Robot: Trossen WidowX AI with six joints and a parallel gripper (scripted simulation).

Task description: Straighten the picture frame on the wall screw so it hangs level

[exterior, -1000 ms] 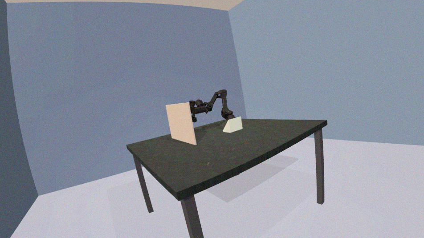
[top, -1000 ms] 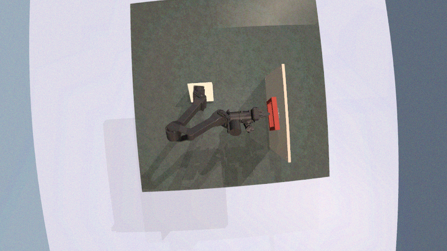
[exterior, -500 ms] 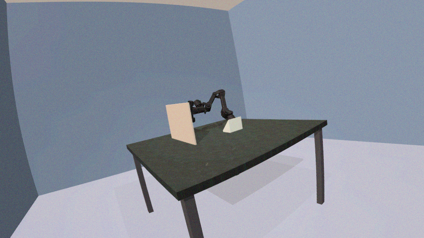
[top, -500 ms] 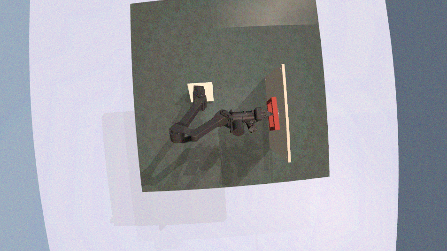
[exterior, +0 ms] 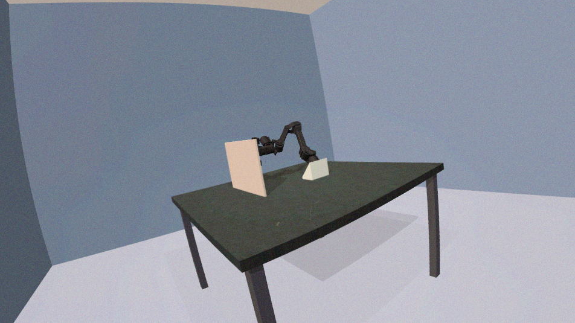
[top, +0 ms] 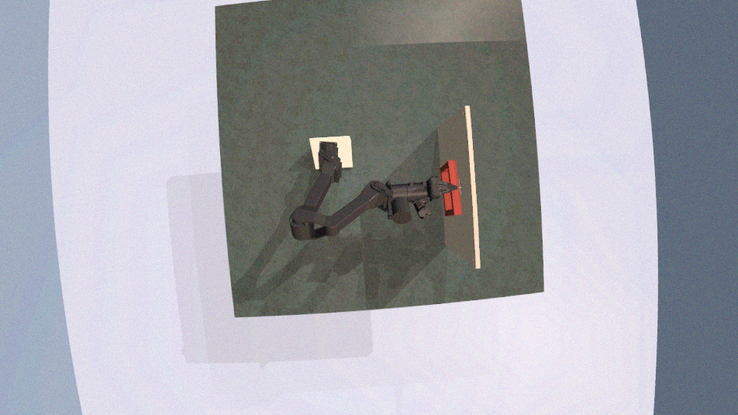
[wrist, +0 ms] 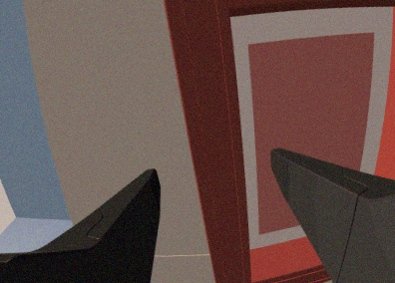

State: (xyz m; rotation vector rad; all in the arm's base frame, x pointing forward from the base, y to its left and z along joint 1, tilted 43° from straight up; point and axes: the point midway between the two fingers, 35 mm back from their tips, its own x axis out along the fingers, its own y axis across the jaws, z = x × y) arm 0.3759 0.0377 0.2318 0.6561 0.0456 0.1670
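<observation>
The red picture frame (top: 454, 204) (wrist: 204, 86) hangs in front of the upright board (top: 475, 236) (exterior: 246, 166) (wrist: 115, 86). Its top bar slants across the wrist view; I cannot tell its exact tilt. My gripper (top: 456, 188) (wrist: 214, 167) is open and reaches to the frame near the middle of its top bar. One finger is above the bar, the other over the picture side, with bar between them and a gap on both sides in the wrist view. The upright board shows behind the frame. The notched strip is hidden; the exterior view shows only the board's back.
The cream wedge block (top: 344, 153) (exterior: 320, 169) stands at the arm's base. The arm (top: 356, 212) (exterior: 299, 134) bends across the dark table (top: 272, 61) (exterior: 339, 192) to the board. The board's top edge is just above the gripper.
</observation>
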